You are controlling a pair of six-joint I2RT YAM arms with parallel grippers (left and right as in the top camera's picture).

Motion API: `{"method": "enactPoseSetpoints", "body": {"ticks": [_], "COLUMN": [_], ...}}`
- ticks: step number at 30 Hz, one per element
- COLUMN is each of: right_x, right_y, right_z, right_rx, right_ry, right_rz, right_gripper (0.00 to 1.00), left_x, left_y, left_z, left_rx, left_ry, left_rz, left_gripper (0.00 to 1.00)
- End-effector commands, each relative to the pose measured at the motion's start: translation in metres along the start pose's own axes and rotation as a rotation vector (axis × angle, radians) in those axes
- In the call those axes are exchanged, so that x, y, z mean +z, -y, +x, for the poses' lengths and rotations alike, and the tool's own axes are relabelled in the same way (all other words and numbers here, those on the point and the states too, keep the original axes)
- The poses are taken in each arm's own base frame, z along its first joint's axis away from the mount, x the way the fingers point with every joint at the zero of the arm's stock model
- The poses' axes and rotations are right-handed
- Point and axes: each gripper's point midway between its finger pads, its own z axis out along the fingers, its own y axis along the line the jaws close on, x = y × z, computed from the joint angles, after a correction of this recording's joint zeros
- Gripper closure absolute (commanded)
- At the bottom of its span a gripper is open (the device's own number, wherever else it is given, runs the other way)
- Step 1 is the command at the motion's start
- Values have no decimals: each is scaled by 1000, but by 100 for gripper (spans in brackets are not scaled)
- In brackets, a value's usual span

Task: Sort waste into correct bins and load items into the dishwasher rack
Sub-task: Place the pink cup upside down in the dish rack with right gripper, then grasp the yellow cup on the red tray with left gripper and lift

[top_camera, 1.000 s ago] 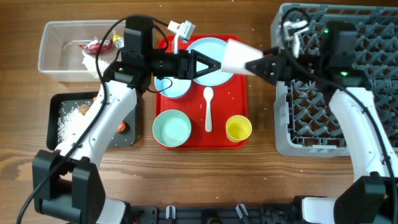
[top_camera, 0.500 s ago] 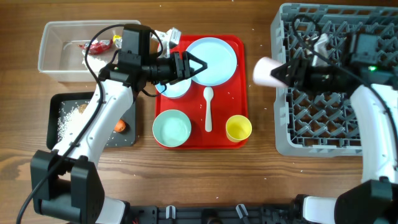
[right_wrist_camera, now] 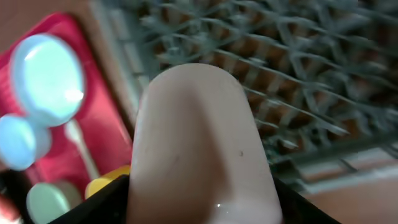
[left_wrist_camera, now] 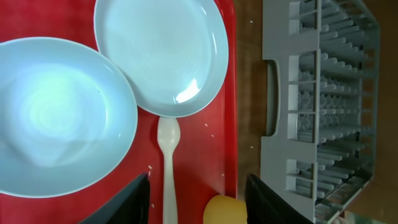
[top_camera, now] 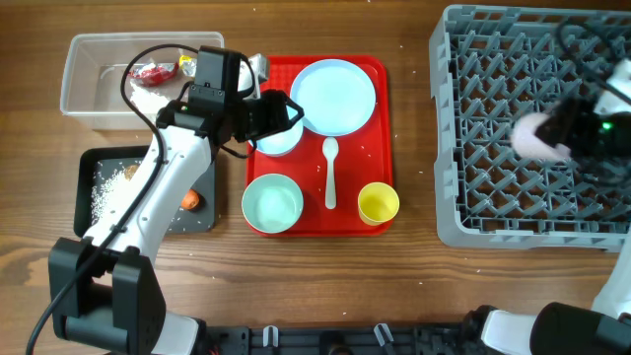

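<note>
The right gripper (right_wrist_camera: 199,204) clamps the pink cup (right_wrist_camera: 199,137) above the dishwasher rack (top_camera: 493,99), near the middle of its visible part, presumably to seat it among the pegs; the left gripper (left_wrist_camera: 198,199) hangs half-open and empty over the bowl (left_wrist_camera: 56,118) at the far-left corner of the red tray (left_wrist_camera: 205,155), likely its next pick.

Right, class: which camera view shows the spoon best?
Overhead: the whole spoon lies in plain sight on the red tray. The left wrist view cuts off its handle end; the right wrist view shows it only small and blurred.
</note>
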Motion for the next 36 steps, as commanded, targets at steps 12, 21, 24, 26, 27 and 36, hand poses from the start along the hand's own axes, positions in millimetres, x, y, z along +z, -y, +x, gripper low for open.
{"method": "enactPoseSetpoints", "body": {"ticks": [12,21,24,26,27,36], "right_x": [45,81,94,103,108,138], "right_y": [72,52,53,55,57,64], "right_z": [2,-3,-2,1,4,13], "right_rx": [207,136,127,129,131,137], "right_ry": [-158,-231,-263,-284,-301,-318], "right_rz": [247,221,245,253,255,258], "right_gripper": [69,68,68,68,68,59], "left_x": [7,14,14,14,14,14], "left_y": [8,16,16,15,14,11], "left_z": [12,21,21,21,21,22], "left_rx": [112,148,147,147,147,143], "left_ry": [-33,-42,-44,-42,-41,-44], "left_rz": [-6,-29,-30,-38,-39,-55], "left_gripper": [51,51,50,48,48,48]}}
